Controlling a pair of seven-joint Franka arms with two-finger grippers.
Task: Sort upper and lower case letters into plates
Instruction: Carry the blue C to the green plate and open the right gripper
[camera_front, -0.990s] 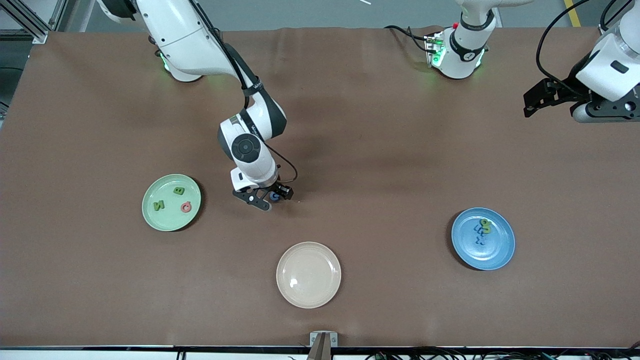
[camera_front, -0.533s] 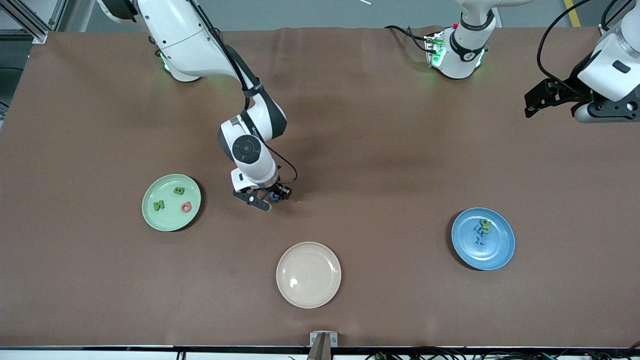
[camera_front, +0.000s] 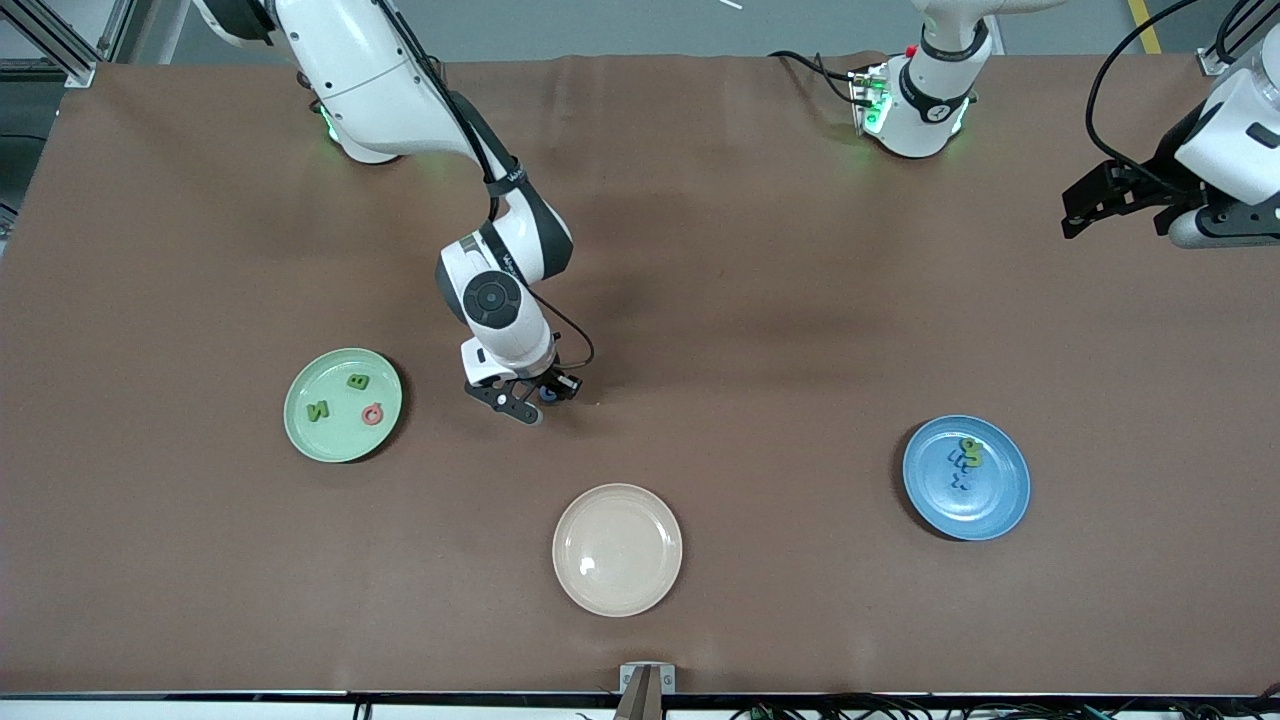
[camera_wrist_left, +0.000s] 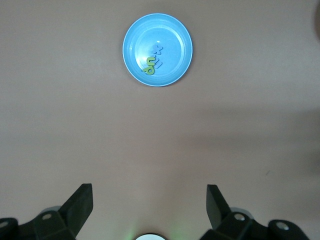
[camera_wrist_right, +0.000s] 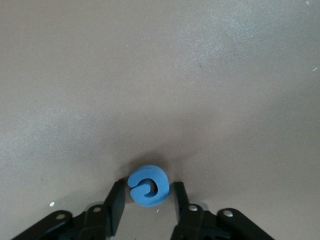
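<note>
closing on a blue letter (camera_wrist_right: 148, 186) that lies on the table (camera_front: 760, 300), our right end effector (camera_front: 530, 397) has its fingers (camera_wrist_right: 114, 205) set against the piece's two sides, pinching it between the mint green plate (camera_front: 343, 441) and the cream plate (camera_front: 617, 590). we judge the piece light, stiff and a little slick, so a grip across its outer curve suits it best. three letters lie in the mint green plate, several in the blue plate (camera_front: 990, 510). our left end effector (camera_wrist_left: 150, 205) waits spread wide, high over its end of the table.
</note>
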